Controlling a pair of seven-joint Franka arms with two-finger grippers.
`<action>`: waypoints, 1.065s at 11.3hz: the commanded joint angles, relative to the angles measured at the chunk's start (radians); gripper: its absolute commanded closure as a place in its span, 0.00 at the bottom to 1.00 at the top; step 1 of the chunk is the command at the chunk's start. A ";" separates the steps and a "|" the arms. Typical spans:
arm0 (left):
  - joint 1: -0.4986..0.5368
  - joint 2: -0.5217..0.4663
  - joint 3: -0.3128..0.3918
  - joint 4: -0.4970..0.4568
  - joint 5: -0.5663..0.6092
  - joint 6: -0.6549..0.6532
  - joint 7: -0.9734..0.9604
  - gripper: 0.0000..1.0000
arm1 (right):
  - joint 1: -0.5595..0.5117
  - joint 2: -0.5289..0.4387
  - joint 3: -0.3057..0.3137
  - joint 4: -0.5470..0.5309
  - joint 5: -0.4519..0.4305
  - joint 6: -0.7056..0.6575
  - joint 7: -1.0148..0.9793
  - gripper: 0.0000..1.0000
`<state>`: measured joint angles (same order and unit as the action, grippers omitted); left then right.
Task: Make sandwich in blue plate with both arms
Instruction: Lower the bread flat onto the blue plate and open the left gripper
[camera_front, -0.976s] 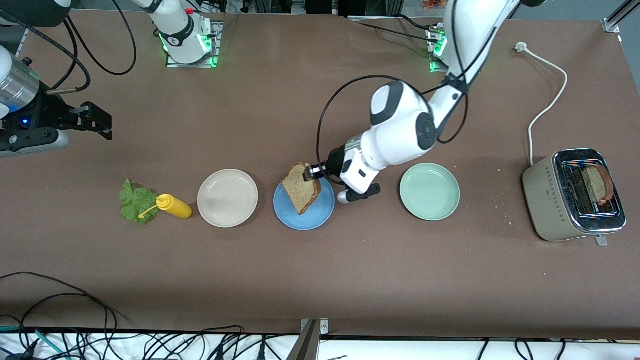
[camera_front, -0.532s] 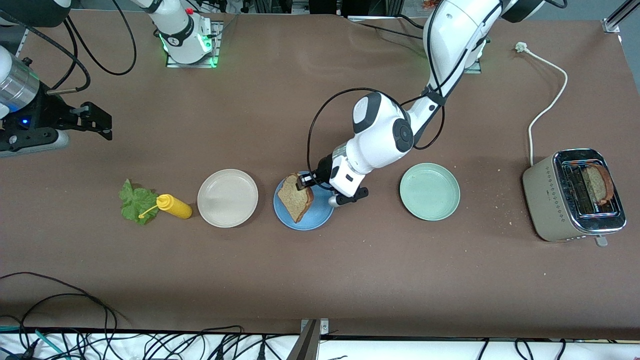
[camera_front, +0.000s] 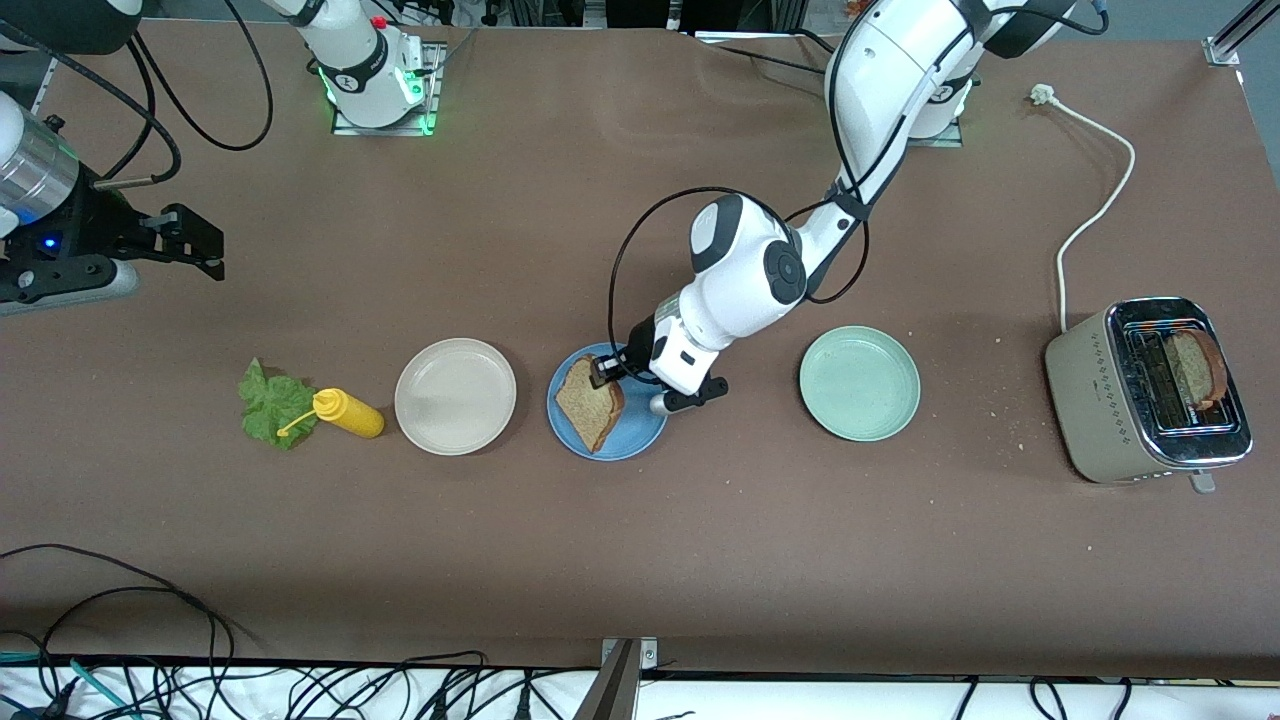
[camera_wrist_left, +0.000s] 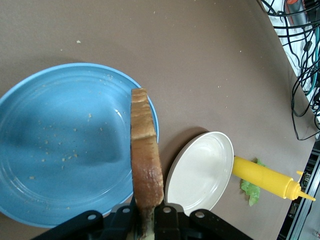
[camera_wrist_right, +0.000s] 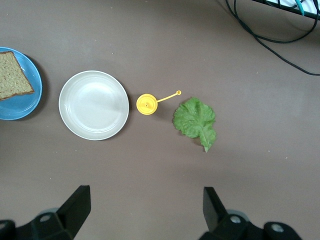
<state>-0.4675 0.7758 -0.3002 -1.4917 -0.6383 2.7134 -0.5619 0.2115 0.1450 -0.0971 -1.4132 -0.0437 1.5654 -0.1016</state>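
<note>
My left gripper (camera_front: 606, 369) is shut on one edge of a speckled brown bread slice (camera_front: 590, 404) and holds it tilted low over the blue plate (camera_front: 640, 428). In the left wrist view the slice (camera_wrist_left: 146, 160) shows edge-on between the fingers, above the crumb-dusted blue plate (camera_wrist_left: 65, 150). A second slice (camera_front: 1195, 365) stands in the toaster. The lettuce leaf (camera_front: 268, 405) lies flat toward the right arm's end. My right gripper (camera_wrist_right: 145, 195) hangs open and empty high over the table, with the lettuce (camera_wrist_right: 196, 120) below it. That arm (camera_front: 190, 238) waits.
A yellow squeeze bottle (camera_front: 348, 412) stands beside the lettuce. The beige plate (camera_front: 455, 396) sits between the bottle and the blue plate. The pale green plate (camera_front: 859, 383) is beside the left wrist. The toaster (camera_front: 1100, 400) and its white cord (camera_front: 1085, 225) are at the left arm's end.
My left arm has carried the bread slice down and toward the right arm's end, so it sits lower over the blue plate. The right arm has not moved.
</note>
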 joint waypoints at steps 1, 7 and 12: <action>-0.029 0.031 0.019 0.044 0.015 0.008 -0.003 1.00 | 0.002 -0.002 0.001 0.011 -0.008 -0.004 0.011 0.00; -0.048 0.037 0.026 0.048 0.014 0.008 -0.009 1.00 | 0.002 -0.002 0.001 0.011 -0.008 -0.004 0.011 0.00; -0.046 0.043 0.033 0.048 0.012 0.008 -0.009 0.58 | 0.002 -0.001 0.001 0.011 -0.008 -0.004 0.013 0.00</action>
<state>-0.5020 0.7967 -0.2815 -1.4788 -0.6382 2.7159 -0.5625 0.2115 0.1450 -0.0972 -1.4132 -0.0437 1.5655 -0.1016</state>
